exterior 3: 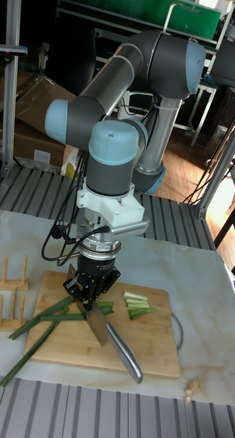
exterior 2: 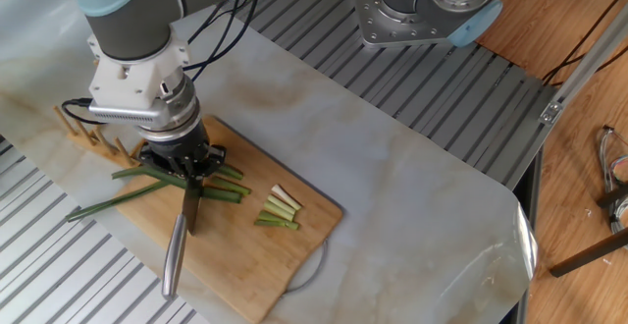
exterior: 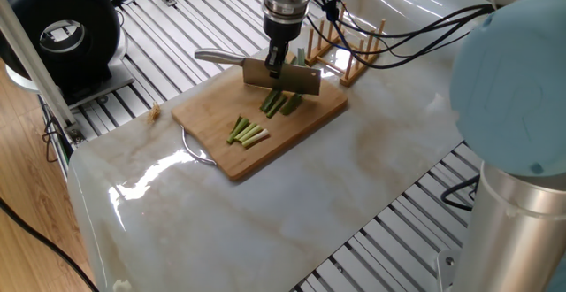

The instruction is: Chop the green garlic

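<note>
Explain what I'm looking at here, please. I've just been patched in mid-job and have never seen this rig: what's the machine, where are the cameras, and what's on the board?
The machine is one grey and pale-blue jointed robot arm. Its tool is shut on a steel kitchen knife, blade edge down.

Two pictures come from fixed cameras on different sides of the marble-look table. The tall picture is from a third camera facing the arm.

On the table lies a rectangular bamboo cutting board. On it are the long green garlic stalks, their leafy ends hanging over the board's edge, and a few short cut pieces with pale ends, lying apart from the stalks. The blade sits across the stalks; whether it touches them I cannot tell.

Beside the board stands a small wooden peg rack.
</note>
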